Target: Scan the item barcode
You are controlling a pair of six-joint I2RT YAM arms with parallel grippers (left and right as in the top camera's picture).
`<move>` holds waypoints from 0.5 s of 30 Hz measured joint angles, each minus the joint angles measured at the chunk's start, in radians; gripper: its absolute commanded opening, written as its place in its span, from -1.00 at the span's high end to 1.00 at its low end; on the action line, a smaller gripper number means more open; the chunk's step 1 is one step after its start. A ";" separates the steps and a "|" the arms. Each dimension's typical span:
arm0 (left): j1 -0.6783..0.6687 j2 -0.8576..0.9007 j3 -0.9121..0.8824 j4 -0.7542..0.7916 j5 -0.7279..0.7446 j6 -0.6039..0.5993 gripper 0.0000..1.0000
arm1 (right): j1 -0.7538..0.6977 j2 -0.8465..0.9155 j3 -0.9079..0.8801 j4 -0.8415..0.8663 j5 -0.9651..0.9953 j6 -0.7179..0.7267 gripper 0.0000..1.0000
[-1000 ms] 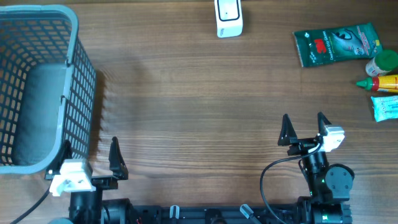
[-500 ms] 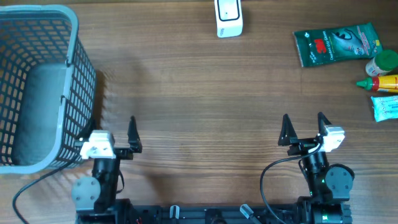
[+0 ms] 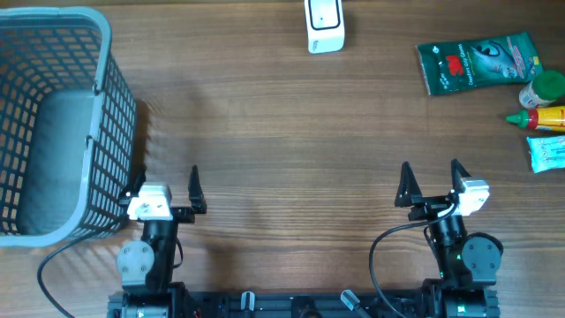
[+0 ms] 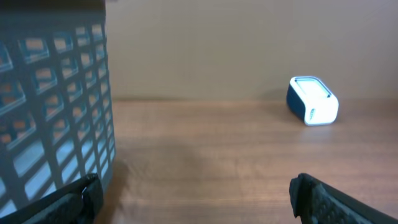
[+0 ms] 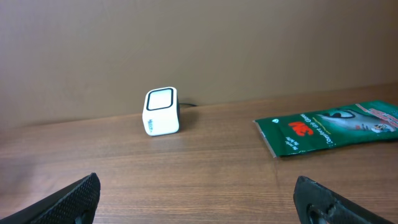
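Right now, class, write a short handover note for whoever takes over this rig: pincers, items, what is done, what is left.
Left pincer: open, empty, beside the grey basket.
Right pincer: open, empty.
White scanner stands on the far side, centre; green packet lies far right, untouched.
Done: nothing yet.
Left: pick up an item and show its barcode to the scanner.

table (image 3: 282, 124): brown wood, fine lengthwise grain.
basket (image 3: 115, 106): grey-blue, open square lattice.
scanner (image 3: 324, 25): white shell, dark blue lower side (plain in the left wrist view), pale window.
packet (image 3: 477, 62): dark green, red mark, white lettering.
capped bottle (image 3: 547, 87): green cap, pale body.
squeeze bottle (image 3: 549, 117): yellow, green nozzle.
tube (image 3: 547, 153): light turquoise, print too small to read.
left gripper (image 3: 166, 173) and right gripper (image 3: 430, 165): black fingers, white housings.
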 measured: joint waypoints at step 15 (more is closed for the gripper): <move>0.000 0.000 -0.001 -0.039 -0.015 -0.041 -1.00 | 0.000 0.000 0.000 0.000 0.002 0.000 -0.99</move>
